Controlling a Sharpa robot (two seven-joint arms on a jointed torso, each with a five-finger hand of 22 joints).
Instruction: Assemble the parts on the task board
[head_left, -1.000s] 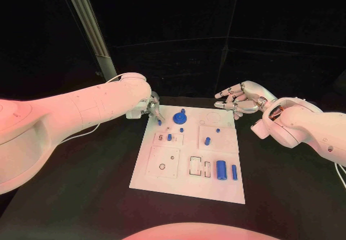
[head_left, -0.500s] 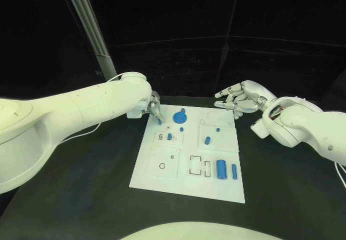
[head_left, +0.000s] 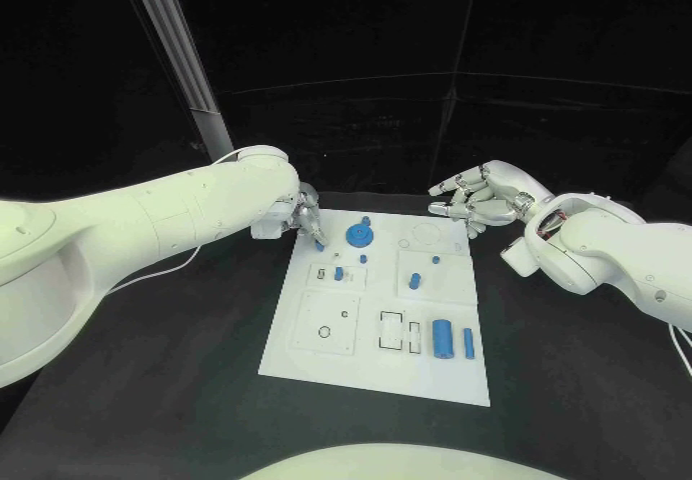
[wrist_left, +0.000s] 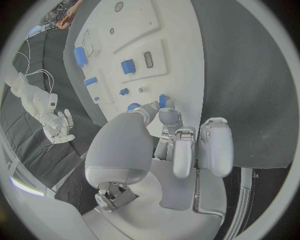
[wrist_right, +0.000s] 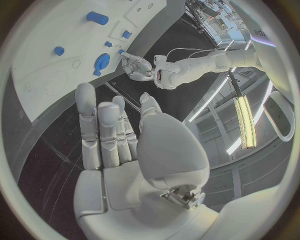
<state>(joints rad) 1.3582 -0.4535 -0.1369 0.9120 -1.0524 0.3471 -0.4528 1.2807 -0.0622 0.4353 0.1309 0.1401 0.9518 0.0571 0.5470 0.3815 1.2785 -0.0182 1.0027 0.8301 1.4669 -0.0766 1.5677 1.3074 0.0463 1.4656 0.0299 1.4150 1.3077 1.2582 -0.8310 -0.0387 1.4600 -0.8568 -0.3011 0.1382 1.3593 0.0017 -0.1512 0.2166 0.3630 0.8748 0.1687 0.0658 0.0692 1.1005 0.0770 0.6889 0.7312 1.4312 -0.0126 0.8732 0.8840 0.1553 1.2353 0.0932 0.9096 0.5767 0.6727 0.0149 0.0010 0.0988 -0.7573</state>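
The white task board (head_left: 335, 345) lies in the middle of the black table. My left hand (head_left: 300, 218) hovers at the board's far left corner and pinches a small blue part (head_left: 319, 242) between thumb and a fingertip; the same part (wrist_left: 163, 100) shows at the fingertips (wrist_left: 167, 116) in the left wrist view. Beside it a round blue part (head_left: 361, 236) stands on the board. Small blue pegs (head_left: 339, 272) (head_left: 414, 282) stand mid-board. A thick blue cylinder (head_left: 443, 337) and a slim one (head_left: 469, 343) lie near the front right. My right hand (head_left: 476, 200) hangs open over the far right corner.
A grey metal post (head_left: 188, 75) rises behind the left arm at the table's far left. Black tabletop (head_left: 173, 380) surrounds the board on all sides. In the right wrist view the board (wrist_right: 50, 30) lies beyond the fingers, with the left hand (wrist_right: 137, 65) across it.
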